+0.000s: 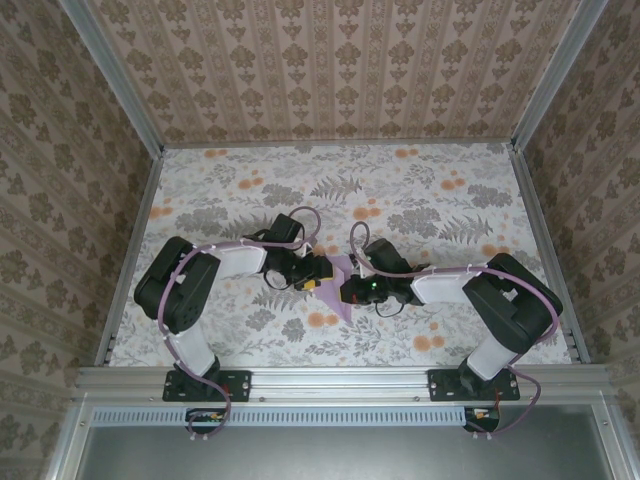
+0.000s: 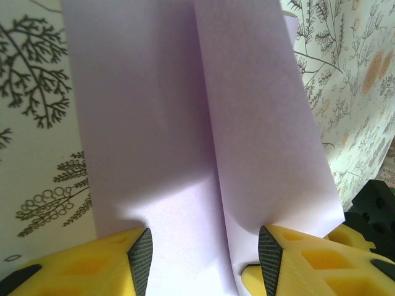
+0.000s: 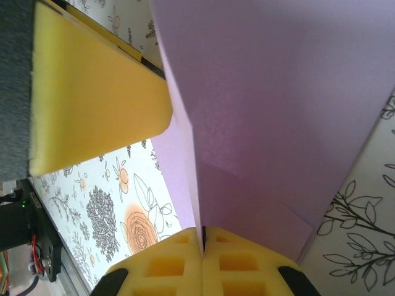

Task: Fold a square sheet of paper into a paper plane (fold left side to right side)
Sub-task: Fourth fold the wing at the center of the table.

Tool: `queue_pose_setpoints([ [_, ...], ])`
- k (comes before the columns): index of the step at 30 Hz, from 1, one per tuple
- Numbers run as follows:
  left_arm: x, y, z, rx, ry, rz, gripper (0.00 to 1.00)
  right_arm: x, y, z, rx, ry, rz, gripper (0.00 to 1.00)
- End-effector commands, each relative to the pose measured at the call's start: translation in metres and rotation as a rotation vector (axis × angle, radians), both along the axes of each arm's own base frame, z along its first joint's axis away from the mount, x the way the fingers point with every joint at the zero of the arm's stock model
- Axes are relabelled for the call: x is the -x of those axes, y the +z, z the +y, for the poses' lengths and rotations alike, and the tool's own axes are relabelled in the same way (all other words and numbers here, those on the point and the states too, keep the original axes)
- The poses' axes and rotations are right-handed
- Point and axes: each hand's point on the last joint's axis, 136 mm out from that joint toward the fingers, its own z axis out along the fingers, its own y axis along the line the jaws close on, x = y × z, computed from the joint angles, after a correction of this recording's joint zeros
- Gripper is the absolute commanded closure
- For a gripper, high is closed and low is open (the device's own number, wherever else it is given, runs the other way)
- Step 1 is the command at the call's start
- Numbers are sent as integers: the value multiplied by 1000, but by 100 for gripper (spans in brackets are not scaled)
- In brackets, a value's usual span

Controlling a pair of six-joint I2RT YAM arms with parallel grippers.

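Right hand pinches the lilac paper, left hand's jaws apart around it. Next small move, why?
Probably open the right hand to let go of the paper plane: the left hand's pads stand apart with the paper between them, while the right hand is shut on it. Opening should free the paper from that pinch.

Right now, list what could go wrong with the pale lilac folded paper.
1. The right gripper is shut on just the edge of the pale lilac paper plane; a pull could tear it or slip off.
2. The left gripper stands open astride the centre crease, not clamping; the paper may shift or its flap spring up.
3. Both grippers sit very close together; they might collide.
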Motion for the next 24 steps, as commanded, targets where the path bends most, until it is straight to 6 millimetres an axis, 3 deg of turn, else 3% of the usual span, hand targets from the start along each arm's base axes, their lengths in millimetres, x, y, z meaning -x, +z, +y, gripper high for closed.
queue_pose_setpoints([
  [1,14,-36,11,-108,-24,47,47,3,1,2,-29,11,15,100],
  [18,16,-39,13,-129,-28,56,47,1,10,2,-36,13,-3,86],
  [24,16,-39,12,-131,-29,58,47,0,21,2,-53,12,-24,75],
])
